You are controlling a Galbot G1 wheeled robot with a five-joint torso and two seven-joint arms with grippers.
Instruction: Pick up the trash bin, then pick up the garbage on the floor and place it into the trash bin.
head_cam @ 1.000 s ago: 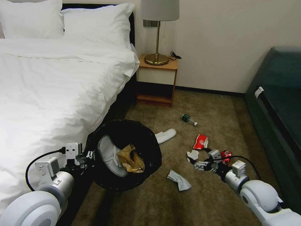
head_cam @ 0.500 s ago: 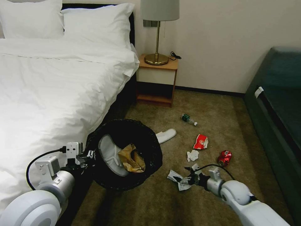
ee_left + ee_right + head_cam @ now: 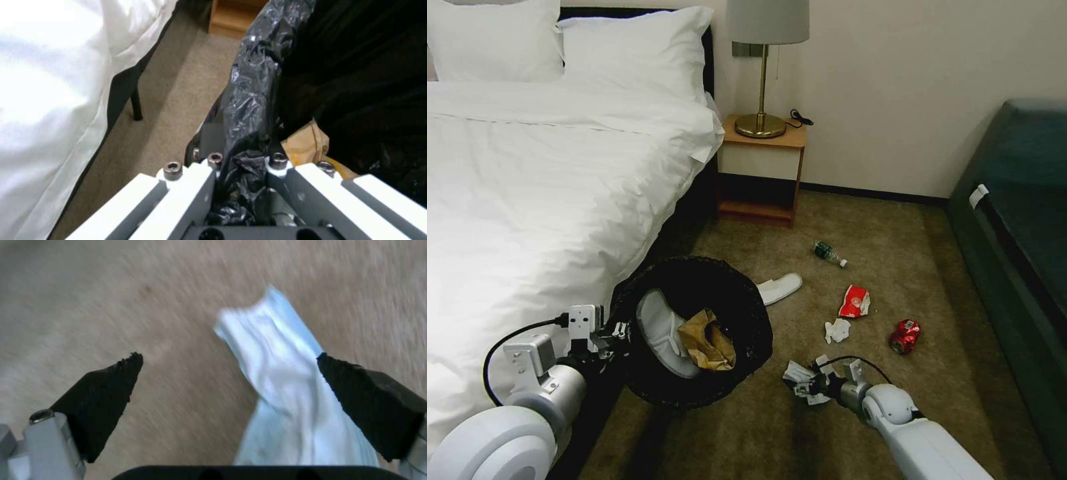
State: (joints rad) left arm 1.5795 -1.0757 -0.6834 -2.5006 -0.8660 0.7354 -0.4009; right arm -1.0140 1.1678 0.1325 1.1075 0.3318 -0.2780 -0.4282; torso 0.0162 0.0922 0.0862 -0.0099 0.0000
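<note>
My left gripper (image 3: 617, 331) is shut on the rim of the black trash bin (image 3: 740, 303), held tilted beside the bed; the wrist view shows its fingers (image 3: 195, 186) clamped on the crinkled black liner (image 3: 251, 100). Inside the bin lie a white slipper (image 3: 660, 330) and a tan paper bag (image 3: 707, 340). My right gripper (image 3: 802, 385) is open, low over a crumpled light-blue and white face mask on the carpet; that mask (image 3: 285, 386) lies between the black pads (image 3: 106, 390). More garbage lies beyond: a slipper (image 3: 780, 288), white tissue (image 3: 837, 330), red wrapper (image 3: 854, 301), crushed red can (image 3: 905, 335), green bottle (image 3: 829, 253).
The white bed (image 3: 540, 187) fills the left side. A wooden nightstand (image 3: 762, 170) with a brass lamp (image 3: 760, 67) stands against the far wall. A dark green sofa (image 3: 1014, 240) runs along the right. Open carpet lies between bed and sofa.
My right arm has swung left from beside the red can and dropped down over the face mask near the bin. The left arm and bin have stayed put.
</note>
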